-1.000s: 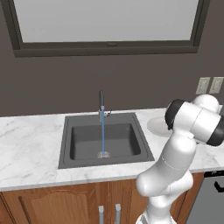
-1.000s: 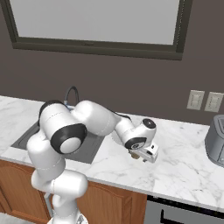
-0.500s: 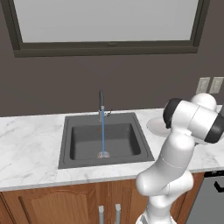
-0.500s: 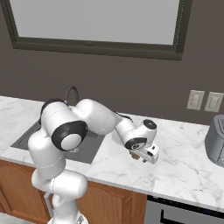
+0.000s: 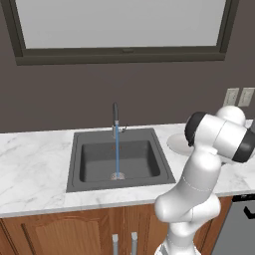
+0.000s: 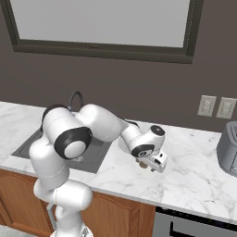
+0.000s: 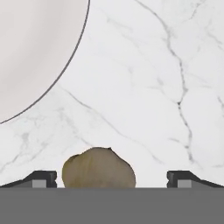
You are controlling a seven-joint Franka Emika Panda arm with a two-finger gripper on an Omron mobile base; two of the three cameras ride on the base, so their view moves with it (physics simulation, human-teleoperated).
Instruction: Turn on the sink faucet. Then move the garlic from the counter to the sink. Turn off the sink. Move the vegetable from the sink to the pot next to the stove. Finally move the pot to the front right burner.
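Observation:
The dark gooseneck sink faucet [image 5: 115, 116] pours a thin stream of water into the dark grey sink [image 5: 74, 160]. The garlic [image 7: 98, 169], a tan lumpy bulb, lies on the white marble counter [image 7: 144, 87] to the right of the basin. My gripper [image 6: 150, 165] hangs low over the garlic [image 6: 143, 164], open. In the hand view the bulb lies between the two dark fingertips [image 7: 43, 178], and neither touches it. A grey toaster stands [image 6: 228, 148] at the right edge, cut off by the frame. The stove is out of view.
A pale round plate [image 5: 178, 142] lies on the counter just right of the sink, close to the garlic; its rim [image 7: 73, 57] curves through the hand view. Wall sockets [image 6: 215, 107] sit on the dark backsplash. Brown cabinets [image 5: 74, 231] run below the counter.
The arm has shifted slightly and the hand has settled a little lower over the garlic. The water keeps running and the jaws stay open.

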